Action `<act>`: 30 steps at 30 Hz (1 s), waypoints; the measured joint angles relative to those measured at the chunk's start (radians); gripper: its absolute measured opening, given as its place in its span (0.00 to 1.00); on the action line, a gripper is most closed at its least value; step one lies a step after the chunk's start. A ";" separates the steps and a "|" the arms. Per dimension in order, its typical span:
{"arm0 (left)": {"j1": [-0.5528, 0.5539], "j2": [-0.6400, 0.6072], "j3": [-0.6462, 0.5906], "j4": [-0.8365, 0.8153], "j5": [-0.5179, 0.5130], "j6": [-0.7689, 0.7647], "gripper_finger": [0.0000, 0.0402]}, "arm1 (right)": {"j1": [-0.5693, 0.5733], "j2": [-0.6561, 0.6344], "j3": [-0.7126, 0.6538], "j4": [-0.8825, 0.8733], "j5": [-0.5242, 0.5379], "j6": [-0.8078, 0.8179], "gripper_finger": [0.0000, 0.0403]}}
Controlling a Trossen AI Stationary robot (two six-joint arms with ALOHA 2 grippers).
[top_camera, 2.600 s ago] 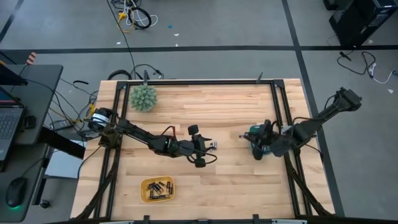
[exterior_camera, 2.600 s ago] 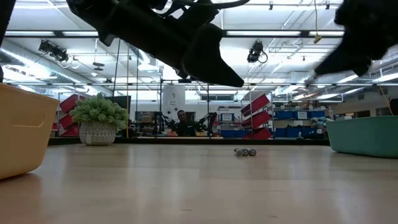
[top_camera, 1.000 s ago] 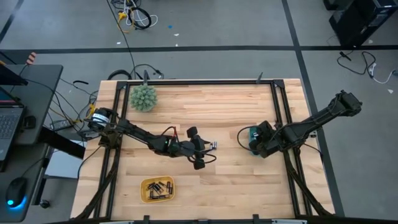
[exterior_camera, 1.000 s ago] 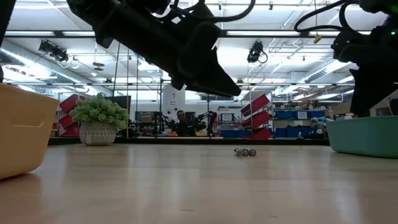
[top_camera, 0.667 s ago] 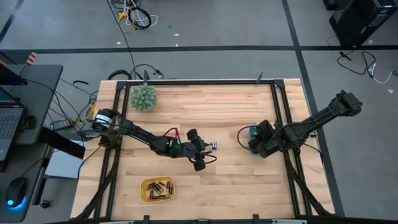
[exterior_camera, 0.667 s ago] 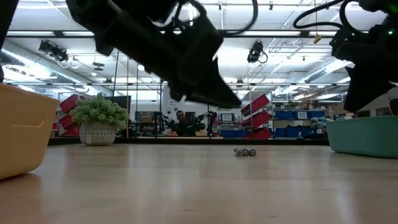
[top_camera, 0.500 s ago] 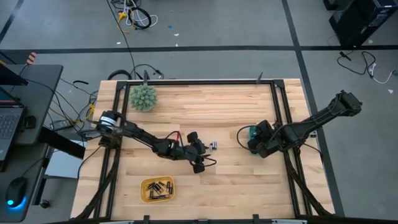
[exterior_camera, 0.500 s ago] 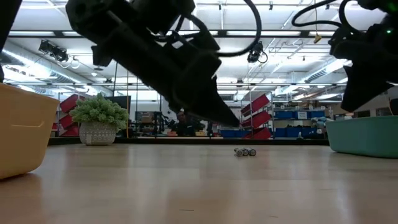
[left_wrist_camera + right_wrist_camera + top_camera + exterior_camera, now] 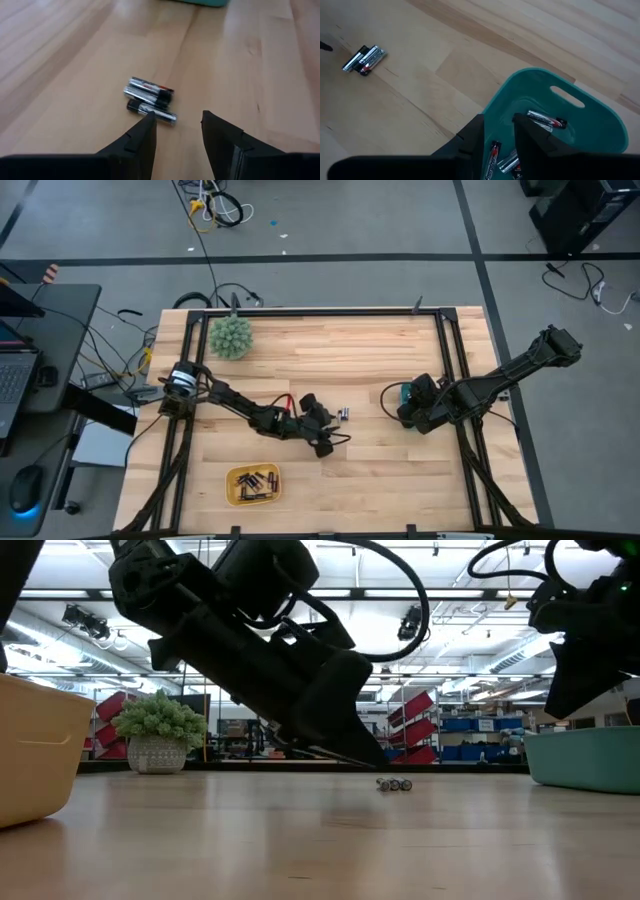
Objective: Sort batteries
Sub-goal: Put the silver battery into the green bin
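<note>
Three small batteries (image 9: 150,100) lie side by side on the wooden table, seen also in the high view (image 9: 342,414) and the low view (image 9: 394,784). My left gripper (image 9: 177,131) is open, low over the table, just short of them on their left (image 9: 322,423). A teal tray (image 9: 555,125) holds several silvery batteries (image 9: 544,119). My right gripper (image 9: 497,134) is open and hangs over that tray (image 9: 405,402) at the table's right side. A yellow tray (image 9: 253,484) near the table's front edge holds several dark batteries.
A potted green plant (image 9: 231,337) sits at the table's far left corner. Black rails (image 9: 452,360) frame the table. Bare wood lies between the trays and across the far half. A laptop and cables are on a desk off the left side.
My left gripper has come down toward the table, tipping its fingers lower until they are close beside the three loose batteries. The batteries have not moved. My right arm has come lower over the teal tray and opened its gripper wider.
</note>
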 joint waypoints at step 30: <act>-0.009 0.092 0.002 0.102 -0.041 -0.136 0.38 | -0.001 0.005 0.000 0.012 0.003 -0.019 0.23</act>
